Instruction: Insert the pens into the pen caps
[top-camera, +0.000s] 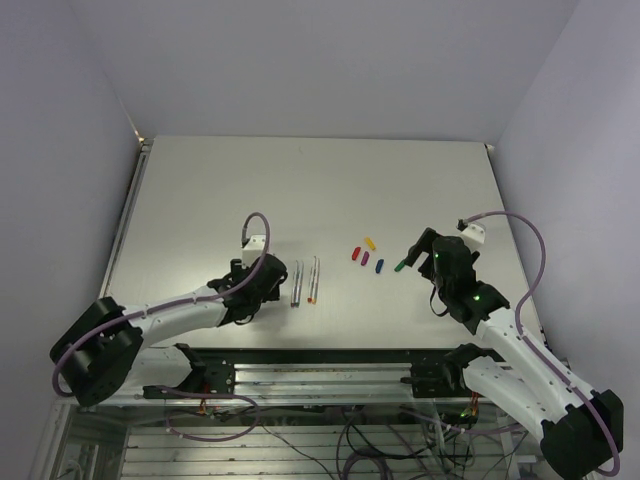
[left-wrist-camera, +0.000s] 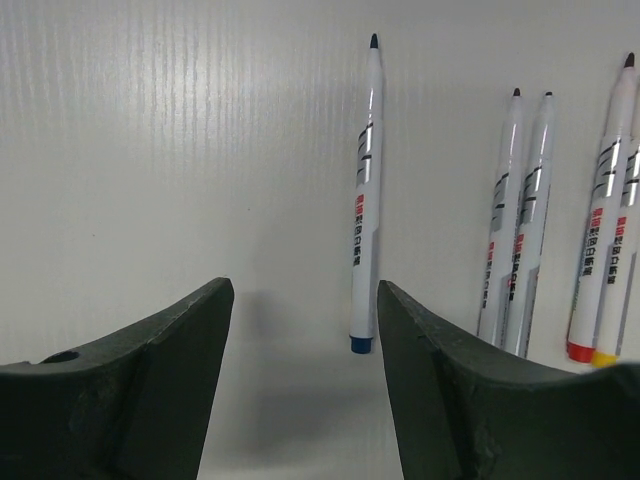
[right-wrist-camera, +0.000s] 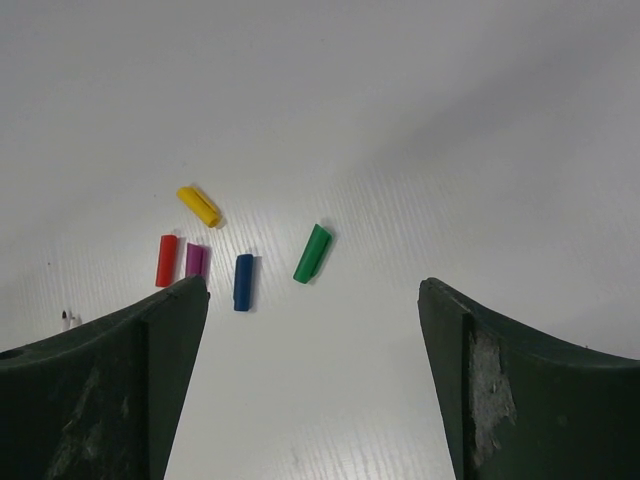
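Several grey-silver pens (top-camera: 305, 282) lie side by side in front of the left arm. In the left wrist view the blue-ended pen (left-wrist-camera: 365, 190) lies apart on the left, its end just left of my right finger. Two pens (left-wrist-camera: 522, 220) lie beside it, and a red-ended and a yellow-ended pen (left-wrist-camera: 605, 230) lie at the right edge. My left gripper (top-camera: 270, 284) (left-wrist-camera: 305, 300) is open and empty, low over the table. The caps lie in a cluster: yellow (right-wrist-camera: 198, 206), red (right-wrist-camera: 166, 260), purple (right-wrist-camera: 196, 259), blue (right-wrist-camera: 243, 282), green (right-wrist-camera: 312, 254). My right gripper (top-camera: 412, 252) (right-wrist-camera: 313, 290) is open and empty, just right of the green cap (top-camera: 399, 267).
The white table (top-camera: 320, 180) is walled in at the back and on both sides. Its near edge runs along a metal rail (top-camera: 320, 375) between the arm bases. Bare table lies between the pens and the caps.
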